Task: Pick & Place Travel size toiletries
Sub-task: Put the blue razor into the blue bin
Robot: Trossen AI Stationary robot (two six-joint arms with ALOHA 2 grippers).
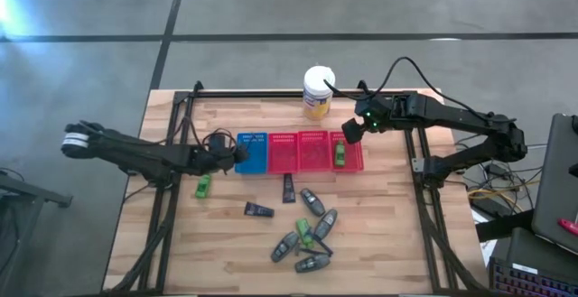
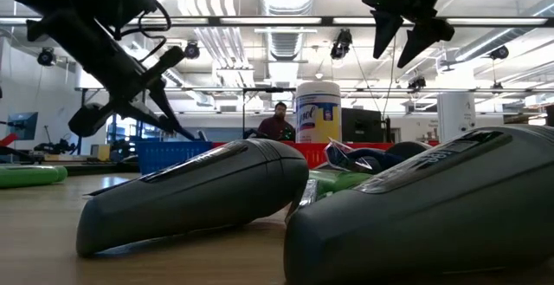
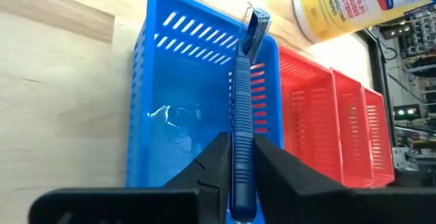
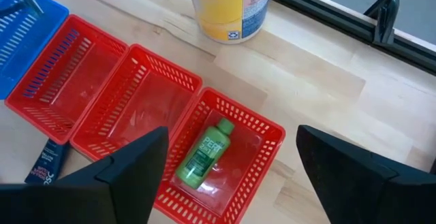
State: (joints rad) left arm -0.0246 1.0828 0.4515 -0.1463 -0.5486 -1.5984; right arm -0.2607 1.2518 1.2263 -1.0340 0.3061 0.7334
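Note:
My left gripper (image 3: 242, 149) is shut on a thin dark blue stick (image 3: 242, 108) with a clear head, over the blue basket (image 3: 177, 115). In the high view this gripper (image 1: 237, 157) is at the blue basket's (image 1: 254, 153) left end. My right gripper (image 4: 231, 135) hangs open above the rightmost red basket (image 4: 266, 132), where a green bottle (image 4: 204, 154) lies on its side. More toiletries lie on the table: a green bottle (image 1: 203, 186), a dark tube (image 1: 289, 187), a dark blue tube (image 1: 259, 210) and a heap of grey tubes (image 1: 307, 236). My left gripper pinches the blue stick between its two fingers near the stick's near end (image 3: 242, 180). The fingers come slanting down from the table's left and lie along the stick. It juts out ahead of them, its clear head (image 3: 256, 23) by the basket's far rim; whether it touches there I cannot tell.
Three red baskets (image 1: 298, 151) stand in a row right of the blue one. A yellow canister with a white lid (image 1: 318, 91) stands behind them at the far edge. In the low view, grey tubes (image 2: 199, 198) fill the foreground and a person (image 2: 279, 122) sits far behind.

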